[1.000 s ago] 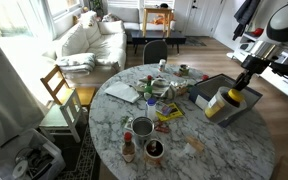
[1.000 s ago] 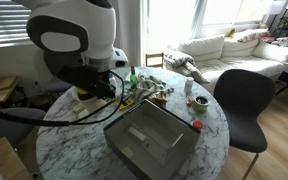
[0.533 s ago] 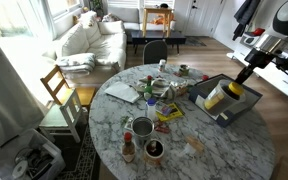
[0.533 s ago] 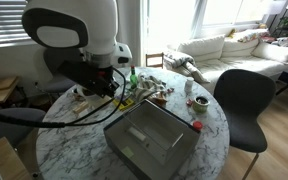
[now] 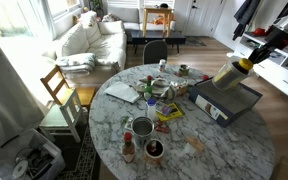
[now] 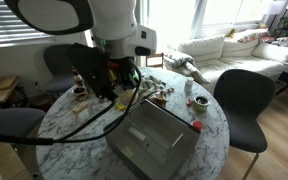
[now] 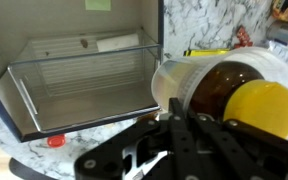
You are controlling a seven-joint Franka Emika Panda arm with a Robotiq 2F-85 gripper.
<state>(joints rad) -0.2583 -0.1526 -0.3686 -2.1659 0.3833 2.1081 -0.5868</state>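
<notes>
My gripper [image 5: 246, 66] is shut on the wall of a clear plastic tub holding a brown bottle [image 5: 227, 73] with a yellow cap, which hangs tilted in the air above the far edge of the dark open tray [image 5: 230, 101] on the round marble table [image 5: 189, 145]. In the wrist view the bottle [image 7: 219, 90] lies on its side just beyond my gripper [image 7: 174, 118], its yellow cap [image 7: 264, 108] to the right and the tray [image 7: 84, 70] to the left. In an exterior view the arm hides most of the gripper [image 6: 112, 82] over the tray [image 6: 149, 140].
Several cups, small bottles and snack packets [image 5: 156, 100] crowd the middle of the table. A small red cap [image 7: 54, 141] lies beside the tray. A wooden chair [image 5: 60, 90] and a black chair [image 6: 239, 100] stand at the table; a sofa [image 5: 89, 40] lies behind.
The gripper has lifted the tub with the bottle higher and carried it toward the tray's far side. The tray now shows a clear plastic bin inside.
</notes>
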